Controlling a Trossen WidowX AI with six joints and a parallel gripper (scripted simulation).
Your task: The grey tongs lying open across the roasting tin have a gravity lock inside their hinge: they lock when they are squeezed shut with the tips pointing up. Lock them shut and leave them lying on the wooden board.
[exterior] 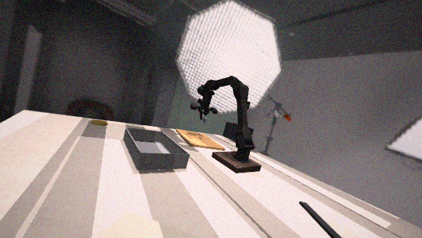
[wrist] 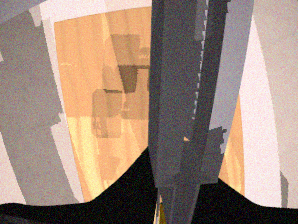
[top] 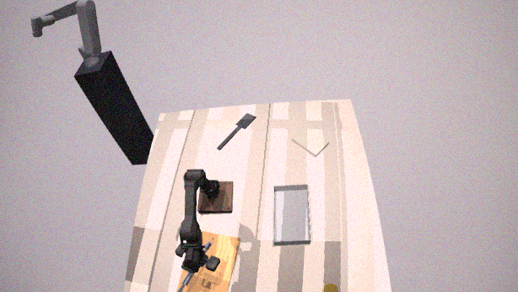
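My gripper (top: 197, 267) (exterior: 203, 116) (wrist: 163, 145) points down above the wooden board (top: 228, 251) (exterior: 203, 141) (wrist: 82, 75) and is shut on the grey tongs. The tongs (wrist: 175, 100) run up the middle of the wrist view, their two arms close together side by side. In the top view the ends of the tongs (top: 186, 280) stick out on either side of the gripper, over the board. The exterior view shows them held clear above it. Whether the hinge is locked cannot be seen. The grey roasting tin (top: 291, 187) (exterior: 159, 162) holds no tongs.
A dark spatula (top: 229, 137) (exterior: 317, 219) lies beyond the arm's brown base (top: 223, 204) (exterior: 240, 168). A yellow disc (top: 331, 288) (exterior: 100, 122) lies past the tin. A black pedestal (top: 116, 110) with a grey arm stands beside the table. A pale flat object (top: 315, 154) lies at the far right.
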